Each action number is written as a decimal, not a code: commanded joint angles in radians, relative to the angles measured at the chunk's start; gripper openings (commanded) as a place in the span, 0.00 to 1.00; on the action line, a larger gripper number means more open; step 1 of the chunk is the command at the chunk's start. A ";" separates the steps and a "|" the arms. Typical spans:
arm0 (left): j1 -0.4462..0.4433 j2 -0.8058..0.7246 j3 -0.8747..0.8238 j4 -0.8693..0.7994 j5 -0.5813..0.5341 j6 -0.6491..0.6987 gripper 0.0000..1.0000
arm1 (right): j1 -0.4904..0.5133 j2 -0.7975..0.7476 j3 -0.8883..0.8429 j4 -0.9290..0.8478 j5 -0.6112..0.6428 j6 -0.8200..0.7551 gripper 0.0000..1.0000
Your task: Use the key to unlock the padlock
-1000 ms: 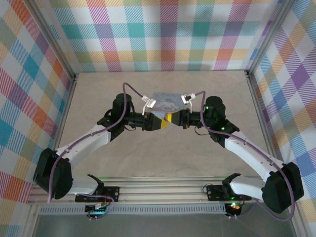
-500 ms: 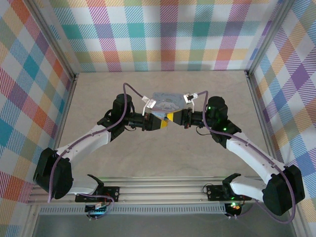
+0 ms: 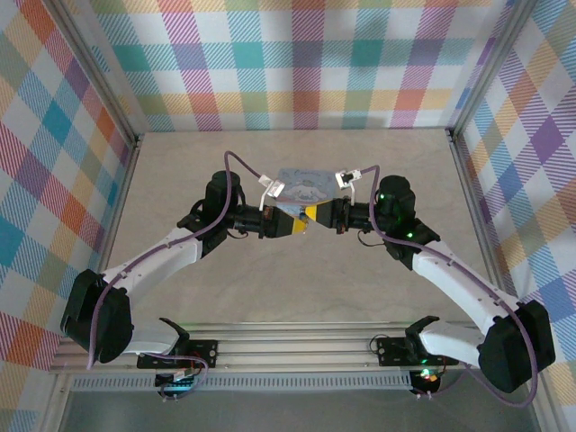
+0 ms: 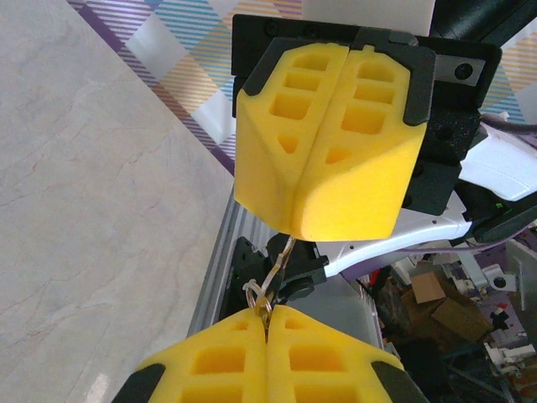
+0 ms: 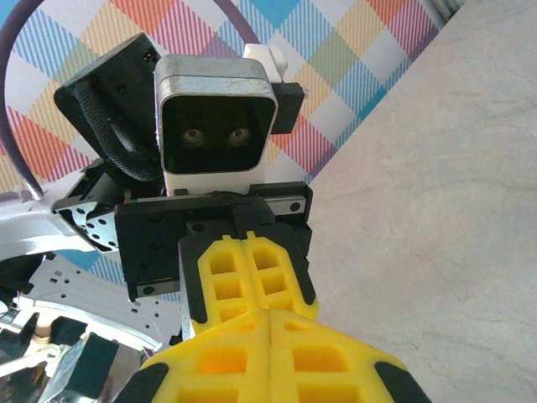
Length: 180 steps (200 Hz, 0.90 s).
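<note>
I couldn't pick out the padlock as a whole. What I could see, from the left wrist camera, was a small metal ring (image 4: 254,291) poking out of the seam between the left gripper (image 4: 267,315) fingers. A thin brassy sliver (image 4: 279,260) ran from it up toward the tip of the right gripper (image 4: 300,222). I couldn't tell which piece belonged to the padlock and which to the key.

The left gripper's yellow fingers were pressed together, pinching the ring. The right gripper's fingers were pressed together too, the seam between them shut. I couldn't tell whether they gripped the sliver's far end.

From above, the left gripper (image 3: 292,223) and right gripper (image 3: 312,214) met tip to tip, raised above the middle of the pale marbled bench (image 3: 297,288). A flat, pale blue printed pouch or sheet lay on the bench just beyond them. From the right wrist, the right gripper (image 5: 270,323) met the left gripper (image 5: 256,294) head-on.
</note>
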 commanded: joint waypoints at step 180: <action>0.036 0.007 -0.038 0.146 -0.002 -0.102 0.21 | -0.002 0.035 0.004 0.022 -0.052 -0.009 0.00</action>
